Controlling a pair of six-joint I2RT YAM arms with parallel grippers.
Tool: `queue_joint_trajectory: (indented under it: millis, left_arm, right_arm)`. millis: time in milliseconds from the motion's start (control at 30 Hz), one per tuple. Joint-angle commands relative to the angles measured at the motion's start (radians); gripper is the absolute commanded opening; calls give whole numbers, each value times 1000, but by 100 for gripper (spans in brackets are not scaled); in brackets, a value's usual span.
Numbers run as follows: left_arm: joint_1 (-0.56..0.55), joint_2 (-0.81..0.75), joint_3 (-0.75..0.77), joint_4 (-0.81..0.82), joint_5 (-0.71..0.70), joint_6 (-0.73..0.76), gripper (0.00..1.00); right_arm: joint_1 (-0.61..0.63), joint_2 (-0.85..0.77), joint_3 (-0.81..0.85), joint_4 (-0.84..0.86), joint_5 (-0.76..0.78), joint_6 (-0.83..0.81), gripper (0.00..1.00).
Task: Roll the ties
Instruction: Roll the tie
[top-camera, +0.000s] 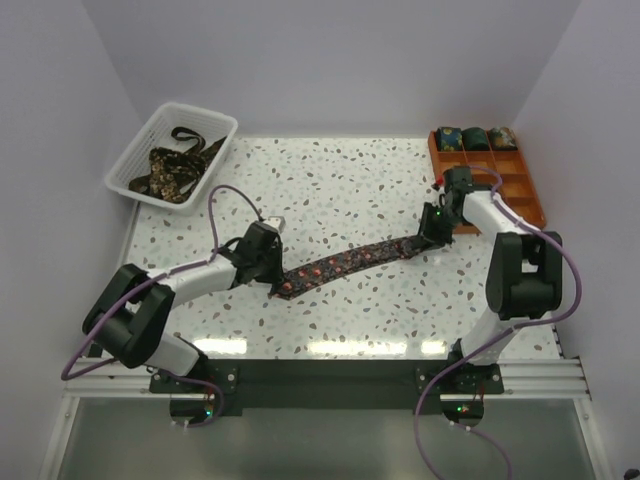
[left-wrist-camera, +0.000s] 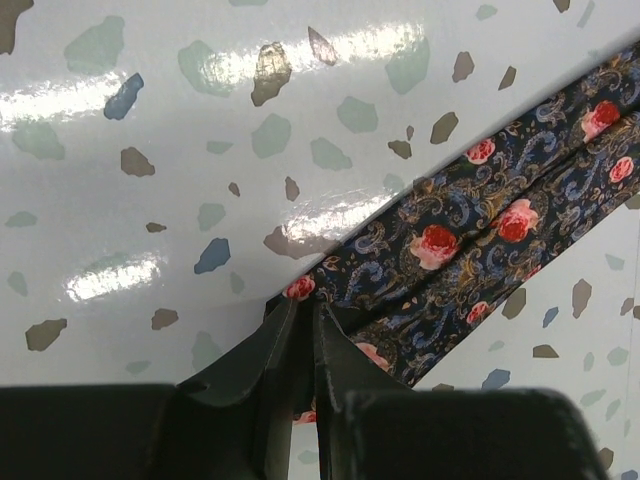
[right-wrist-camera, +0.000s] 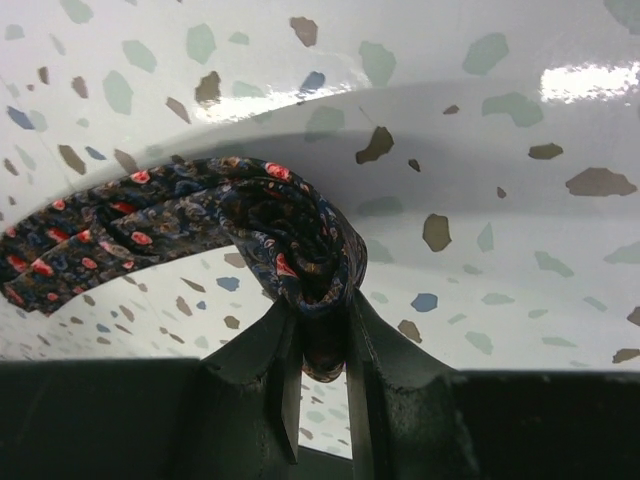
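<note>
Speckled white tabletop (top-camera: 340, 170), enclosed by plain pale walls; orange tray (top-camera: 530, 200) taken as reference.

One tie (top-camera: 345, 262) lies stretched on the tabletop. It starts just beside the tray's near-left corner and runs diagonally away from the tray toward the left arm.

The right end effector (right-wrist-camera: 320, 320), beside the tray, is pinched narrow on a bunched, curled end of the tie, which looks like the start of a roll. The left end effector (left-wrist-camera: 305, 310), well apart from the tray, is pinched narrow on the opposite end. Judgement: the tie is held out between the two so the fabric stays flat and straight while it is wound.

Three rolled ties (top-camera: 475, 138) occupy the tray's far compartments. Loose ties (top-camera: 175, 165) are heaped in a white basket (top-camera: 130, 165), well apart from the tray at the far left.

Not determinable:
- The number of turns in the curl.
- How much fabric sits between the left jaws.
- The tie's tip, which the left end effector covers in the top view.
- The count of ties in the basket.
</note>
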Motion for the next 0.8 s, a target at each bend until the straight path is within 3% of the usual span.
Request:
queue_joint_trajectory:
  millis: [0, 133, 467, 633, 767]
  left_arm:
    - [2, 11, -53, -208, -11, 33, 17]
    - [2, -24, -31, -214, -2, 41, 20]
    - [0, -193, 18, -182, 37, 45, 46]
    - [-13, -226, 16, -107, 128, 7, 49]
    - [-70, -195, 30, -78, 124, -18, 48]
  right_arm:
    - [19, -50, -13, -27, 90, -22, 6]
    - [57, -53, -6, -7, 168, -16, 7]
    - [162, -35, -25, 45, 320, 43, 9]
    - [206, -59, -23, 51, 415, 61, 16]
    - [269, -50, -10, 38, 491, 58, 17]
